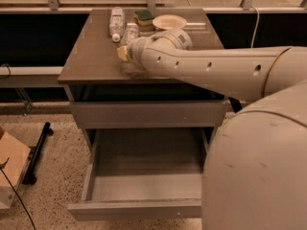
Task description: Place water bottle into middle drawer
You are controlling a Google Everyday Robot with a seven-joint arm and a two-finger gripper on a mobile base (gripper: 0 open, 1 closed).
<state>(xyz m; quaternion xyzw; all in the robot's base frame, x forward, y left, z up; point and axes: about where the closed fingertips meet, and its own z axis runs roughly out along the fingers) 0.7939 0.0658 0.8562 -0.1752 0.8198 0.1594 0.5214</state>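
Observation:
The water bottle (130, 32) is small, clear and crinkled. It lies on the brown table top (96, 56) near the back, just beyond my gripper. A longer clear bottle with a white cap (116, 22) lies to its left. My gripper (123, 52) reaches in from the right at the end of the white arm (211, 68), low over the table top and just in front of the water bottle. The arm hides part of that bottle. The middle drawer (136, 209) at the cabinet's bottom is pulled open, and its grey inside is empty.
A green and yellow sponge (143, 17) and a pale plate (169, 21) sit at the back of the table top. The taller grey drawer front (148, 114) above is shut. A cardboard box (9, 169) and a black stand (37, 150) are on the floor at left. My white body fills the lower right.

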